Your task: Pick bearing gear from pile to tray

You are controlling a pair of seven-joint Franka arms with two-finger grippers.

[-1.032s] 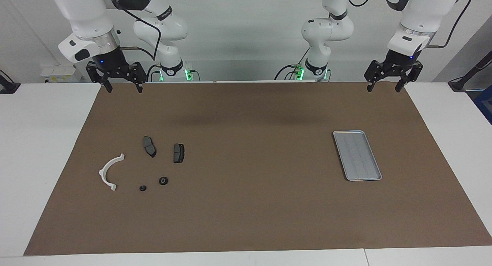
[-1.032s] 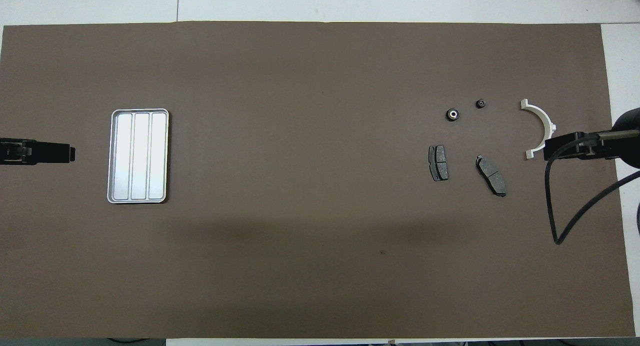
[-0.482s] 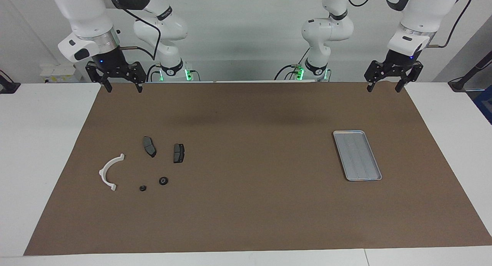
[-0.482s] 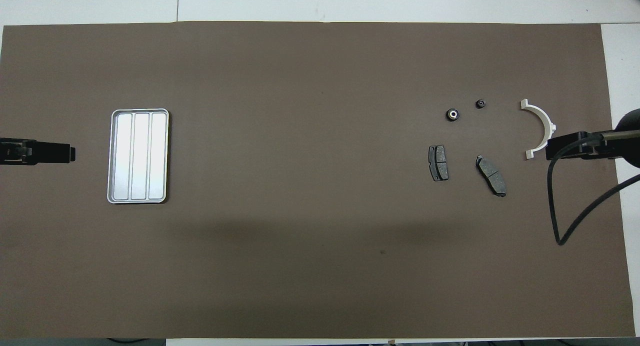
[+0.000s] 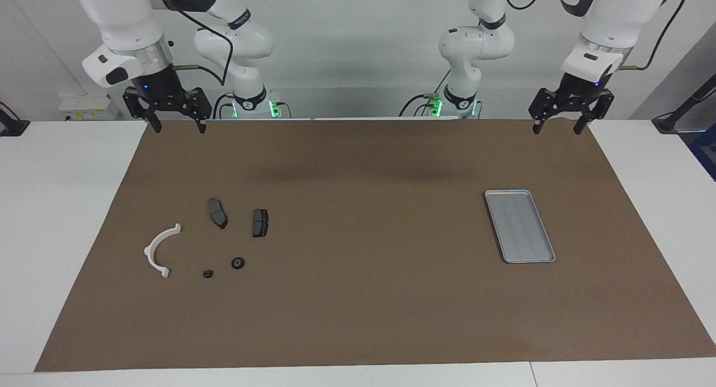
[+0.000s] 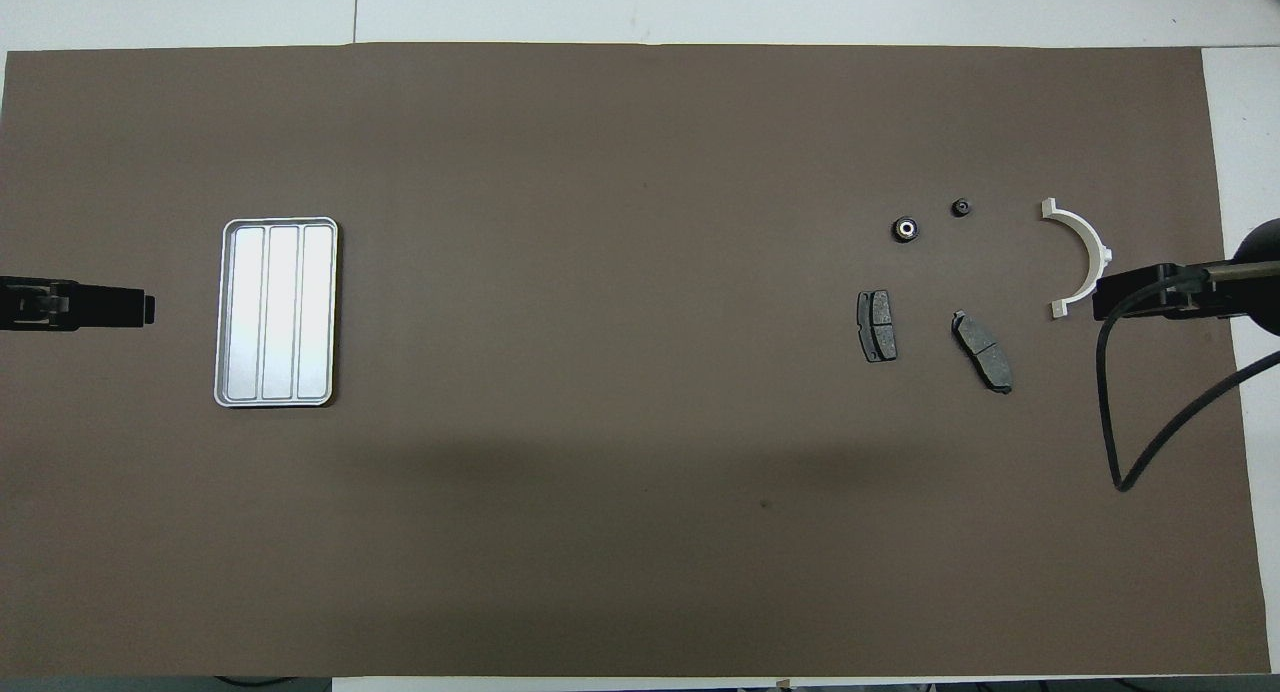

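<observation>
Overhead view: pile (image 6: 950, 282) at 3 o'clock, tray (image 6: 277, 312) at 9 o'clock. Left hand (image 5: 560, 128) and right hand (image 5: 178, 127) hang open, holding nothing.

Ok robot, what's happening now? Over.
Left gripper and right gripper up, jaws open, empty. Bearing gear in pile, untouched. Tray empty. Nothing blocking.

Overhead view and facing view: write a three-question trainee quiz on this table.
1. True or false: the tray holds nothing.
2. Which lies nearer to the robots: A, the two brake pads, or B, the two black round pieces?
3. Fill in: the white arc bracket lies toward the ___ arm's end of the table.

Key: 1 true; 2 A; 3 right.
</observation>
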